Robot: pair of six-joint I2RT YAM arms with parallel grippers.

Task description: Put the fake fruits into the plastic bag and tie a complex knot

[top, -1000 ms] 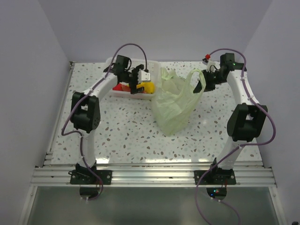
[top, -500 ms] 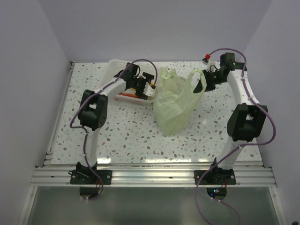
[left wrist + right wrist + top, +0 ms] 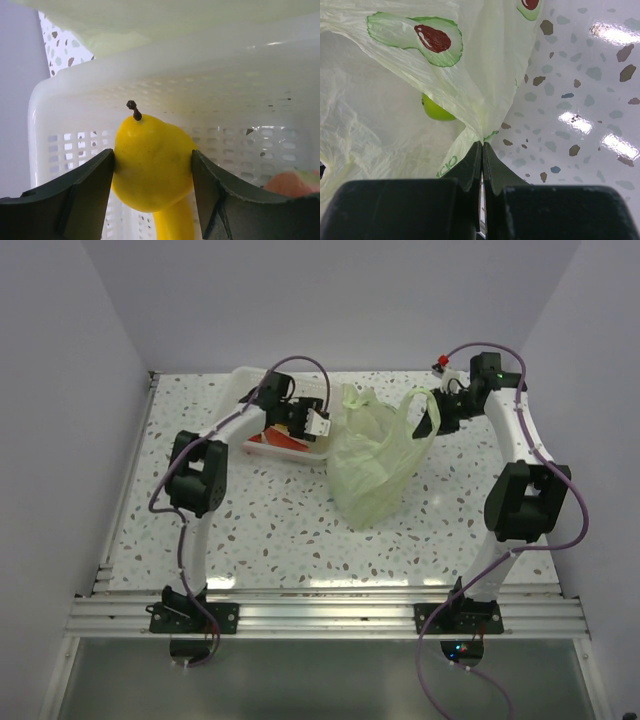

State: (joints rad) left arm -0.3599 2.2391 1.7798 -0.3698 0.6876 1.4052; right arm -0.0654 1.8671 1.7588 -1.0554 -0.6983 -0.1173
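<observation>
LOG: Since a second ago your left arm has shifted only slightly, still over the basket. The right arm has not shifted.

OPERATOR: What is the left claw holding?

LOG: Your left gripper (image 3: pixel 152 159) is part open, its two fingers pressed against the sides of a yellow fruit (image 3: pixel 150 175) with a dark stem. A second yellow piece lies below it. Just behind it is the white basket (image 3: pixel 65 100), and pale green film crosses the top of that view.

OPERATOR: And the right?

LOG: Your right gripper (image 3: pixel 482 150) is fully closed, pinching a fold of the plastic bag (image 3: pixel 372 465) and holding it up off the table (image 3: pixel 280 530). From above, a handle loop (image 3: pixel 415 408) stands open beside it.

OPERATOR: Progress?

LOG: Early, as I judge it. A green apple (image 3: pixel 436 110) shows through the film, so it is already in. The yellow fruit is in your left gripper and not yet inside. A red-orange piece (image 3: pixel 292 184) lies in the basket. No knot: the handles are loose and untwisted.

OPERATOR: Counts?

LOG: One bag and one basket. At least four fruits are seen: one bagged, one gripped, at least two in the basket. Any others are hidden by your left arm or the film.
</observation>
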